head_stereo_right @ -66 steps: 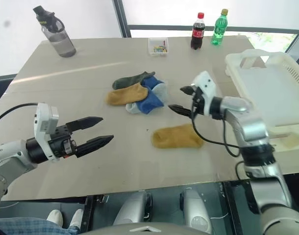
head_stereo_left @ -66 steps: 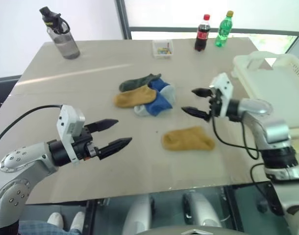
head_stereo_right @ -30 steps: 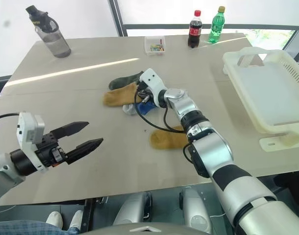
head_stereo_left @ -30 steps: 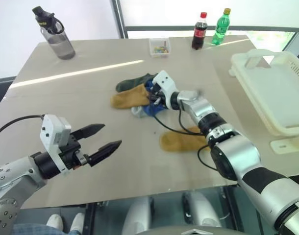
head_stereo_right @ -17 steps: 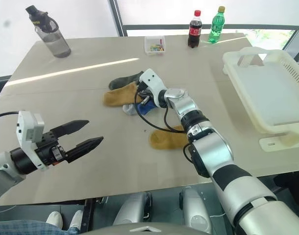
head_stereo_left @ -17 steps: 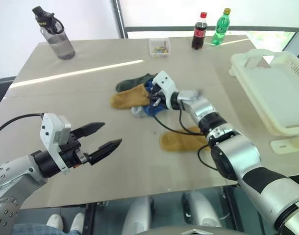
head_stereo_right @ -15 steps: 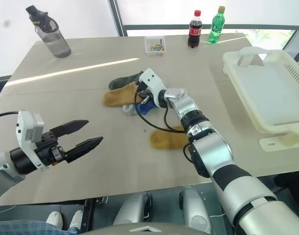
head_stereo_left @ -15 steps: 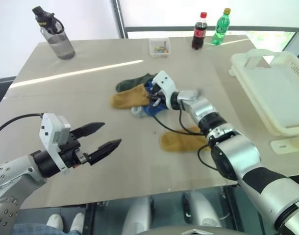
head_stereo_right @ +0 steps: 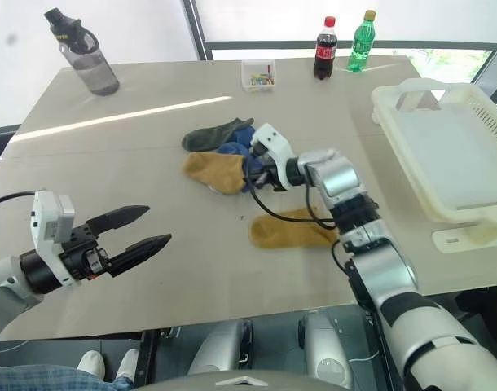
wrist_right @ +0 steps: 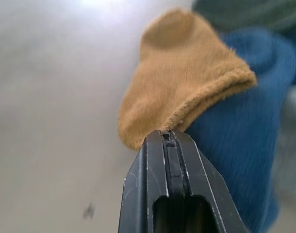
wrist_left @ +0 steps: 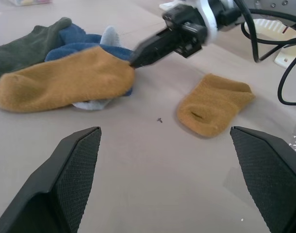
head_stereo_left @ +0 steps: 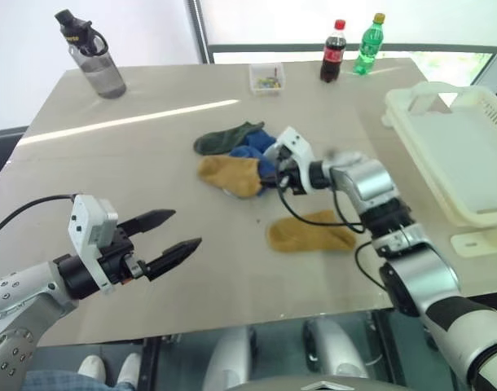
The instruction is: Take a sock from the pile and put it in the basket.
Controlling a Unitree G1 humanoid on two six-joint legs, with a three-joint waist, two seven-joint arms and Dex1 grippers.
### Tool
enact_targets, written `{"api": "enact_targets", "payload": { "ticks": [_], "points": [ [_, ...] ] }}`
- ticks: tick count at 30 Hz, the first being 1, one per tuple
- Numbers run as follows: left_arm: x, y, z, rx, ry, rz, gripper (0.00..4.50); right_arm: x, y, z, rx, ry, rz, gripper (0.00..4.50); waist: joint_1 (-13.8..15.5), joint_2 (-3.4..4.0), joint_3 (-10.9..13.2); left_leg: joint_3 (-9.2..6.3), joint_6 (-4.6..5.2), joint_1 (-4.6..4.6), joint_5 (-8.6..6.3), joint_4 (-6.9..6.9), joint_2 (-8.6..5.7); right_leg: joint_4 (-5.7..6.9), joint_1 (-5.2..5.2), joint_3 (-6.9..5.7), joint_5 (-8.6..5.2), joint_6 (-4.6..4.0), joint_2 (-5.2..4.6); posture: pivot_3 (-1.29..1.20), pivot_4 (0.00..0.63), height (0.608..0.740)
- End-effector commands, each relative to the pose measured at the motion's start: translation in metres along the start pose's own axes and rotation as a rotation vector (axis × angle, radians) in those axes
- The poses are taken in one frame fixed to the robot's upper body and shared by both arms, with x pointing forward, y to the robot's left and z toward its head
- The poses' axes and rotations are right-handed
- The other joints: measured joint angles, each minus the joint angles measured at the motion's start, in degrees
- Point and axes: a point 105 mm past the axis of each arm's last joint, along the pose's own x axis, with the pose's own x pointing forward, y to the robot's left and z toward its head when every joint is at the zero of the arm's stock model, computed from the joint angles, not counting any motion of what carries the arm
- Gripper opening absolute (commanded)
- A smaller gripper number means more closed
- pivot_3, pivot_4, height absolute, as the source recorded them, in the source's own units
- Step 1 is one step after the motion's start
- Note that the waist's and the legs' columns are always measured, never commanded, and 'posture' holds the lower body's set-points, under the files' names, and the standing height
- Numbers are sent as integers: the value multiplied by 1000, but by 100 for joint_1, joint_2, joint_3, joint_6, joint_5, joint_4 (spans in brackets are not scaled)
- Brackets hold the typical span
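Jaws of the right gripper [head_stereo_left: 272, 181] pressed together on the cuff edge of the sock [head_stereo_left: 230, 174], as seen in the right wrist view, with mustard knit pinched at the fingertips [wrist_right: 168, 138]. Sock stretched out from that pinch toward the robot's left, long axis running across the worktop [head_stereo_left: 151, 106], toe end farthest from the jaws, cuff end at them. Rest of the pile [head_stereo_left: 242, 143] just behind and touching: dark green sock [head_stereo_left: 224, 138] at the back, blue socks [head_stereo_left: 257, 155] beneath the mustard one. Second mustard sock [head_stereo_left: 311, 231] flat on the worktop nearer the robot, apart from the pile. Left gripper [head_stereo_left: 178, 232] hanging over the near left of the worktop, jaws spread wide, holding nothing. Basket [head_stereo_left: 464, 145] at the right edge, well apart from the sock.
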Motion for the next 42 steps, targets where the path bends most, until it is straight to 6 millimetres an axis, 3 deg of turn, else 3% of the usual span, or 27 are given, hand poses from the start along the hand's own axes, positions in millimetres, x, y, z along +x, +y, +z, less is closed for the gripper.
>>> {"api": "enact_targets", "payload": {
  "ticks": [1, 8, 15, 26, 36, 39, 42],
  "points": [
    [-1, 1, 6, 35, -17, -3, 4500, -18, 3, 4, -26, 1, -3, 12, -4, 0, 0, 3, 0, 1, 0, 0, 0, 1, 0, 0, 0, 0, 2, 0, 150, 740],
    [-2, 3, 1, 27, -8, -20, 4500, -72, -30, -10, 47, -4, -197, 12, -1, -1, 0, 24, 0, -1, 0, 0, 1, -2, 0, 2, -1, 0, 5, 0, 150, 740],
    [1, 6, -4, 29, -7, -45, 4500, -107, -48, -29, 114, -4, -338, 12, 3, -3, 0, 28, 0, -4, 0, 0, 1, -4, -2, 2, -2, 1, 5, 0, 150, 740],
    [12, 8, -3, 24, -10, -71, 4500, -121, -54, -48, 159, -10, -424, 12, 2, -4, 1, 33, 1, -3, 0, 2, 2, -3, -3, 10, -1, 3, 7, 0, 150, 740],
    [66, 6, -4, -97, -57, -82, 4500, -123, -42, -44, 142, -20, -361, 12, 33, -6, 2, 18, 2, -13, 0, 25, 0, 4, 3, 2, 1, 6, 11, 0, 150, 740],
    [67, 4, -3, -87, -52, -91, 4500, -127, -35, -41, 95, -42, -336, 913, 4, -5, 2, 19, 2, -12, 0, 24, 1, 3, 2, 6, 1, 6, 11, 0, 150, 740],
    [67, 4, -1, -75, -49, -97, 4500, -136, -19, -38, 15, -105, -278, 2384, 17, -5, 2, 16, 2, -13, 0, 22, 2, 3, 2, 0, 0, 5, 11, 0, 150, 740]
  ]
}}
